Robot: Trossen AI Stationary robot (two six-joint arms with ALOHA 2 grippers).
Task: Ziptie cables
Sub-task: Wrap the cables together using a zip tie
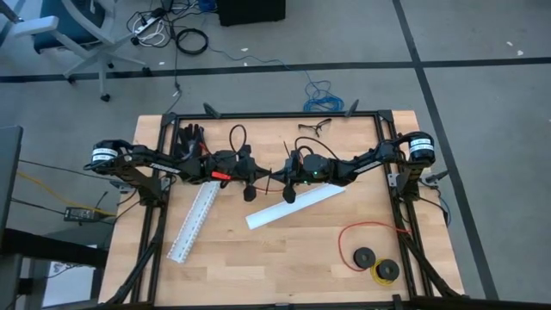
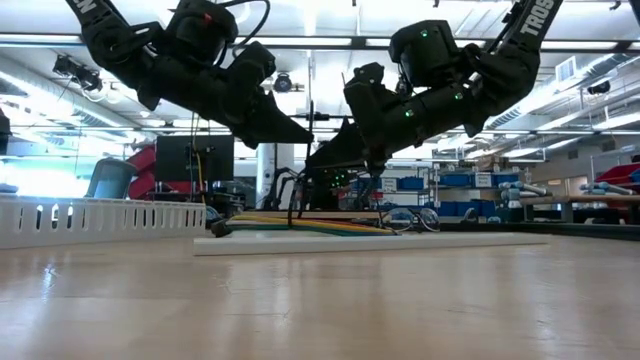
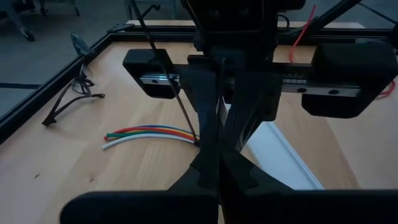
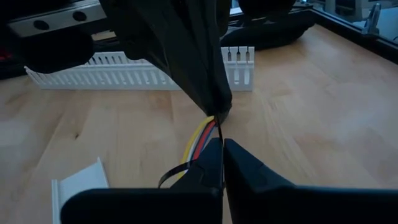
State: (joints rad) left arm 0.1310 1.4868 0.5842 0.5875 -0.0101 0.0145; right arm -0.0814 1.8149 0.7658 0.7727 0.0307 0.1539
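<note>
The two tools were brought nose to nose over the middle of the bench point(image 1: 362, 215), evidently so that one strap could be worked from both ends. The left tool point(image 3: 217, 163) was shut, its fingers pressed together on a thin black strip, apparently the zip tie point(image 3: 163, 68), which rose slanting away from the tips. The right tool point(image 4: 222, 163) was likewise closed, pinched on a thin dark strip right where the cables point(image 4: 200, 138) passed under the tips of the opposite tool; whether only the tie or also a wire was caught could not be told. The cables point(image 3: 149, 133) lay flat on the wood just ahead of the left tool, fanned out into white, yellow, green, blue and red strands at their free end and drawn together at the point where both tools met. This placement suggested that the bundle was being gathered at one spot, with the tie held taut on either side so that it could be cinched. One white slotted channel point(image 4: 118, 74) lay beyond the right tool, and a second channel point(image 3: 283, 155) lay beside the left tool; both seemed left aside. Safety glasses point(image 3: 71, 99) rested near the bench edge, away from the work.
</note>
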